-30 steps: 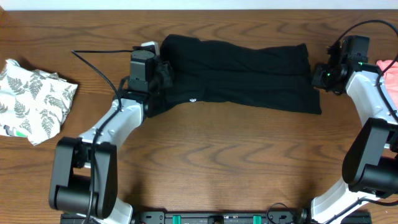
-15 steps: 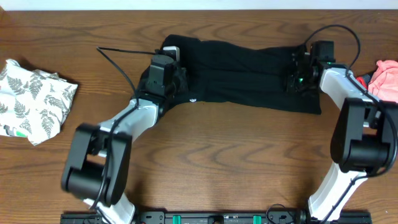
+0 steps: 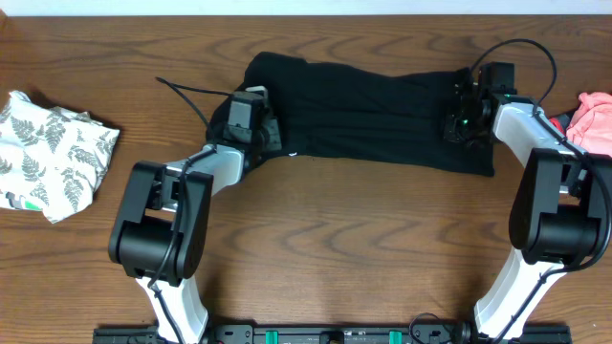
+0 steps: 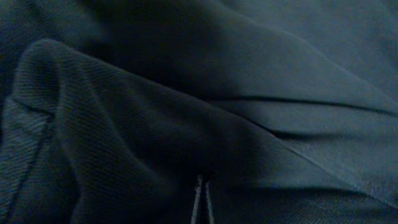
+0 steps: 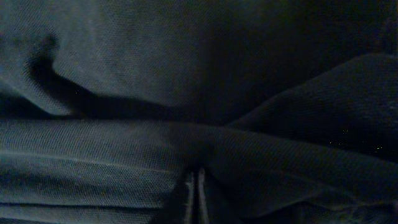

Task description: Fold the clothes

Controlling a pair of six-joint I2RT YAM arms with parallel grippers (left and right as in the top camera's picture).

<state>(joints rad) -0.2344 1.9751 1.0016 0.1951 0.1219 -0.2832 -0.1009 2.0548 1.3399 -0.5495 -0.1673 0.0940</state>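
Black garment [image 3: 373, 110] lay lengthwise left-to-right on the surface [image 3: 335, 248], so each arm had its own end: left tool [image 3: 260, 129] clenched on fabric at the left edge, right tool [image 3: 455, 124] pinched shut on the right edge.

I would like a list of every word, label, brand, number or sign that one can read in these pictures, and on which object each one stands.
No text can be read in any view.
On the black garment: a small white mark, perhaps a printed logo, too small to read.
On the fern-print cloth: a green and red patch at its edge, too blurred to tell whether it is a label.
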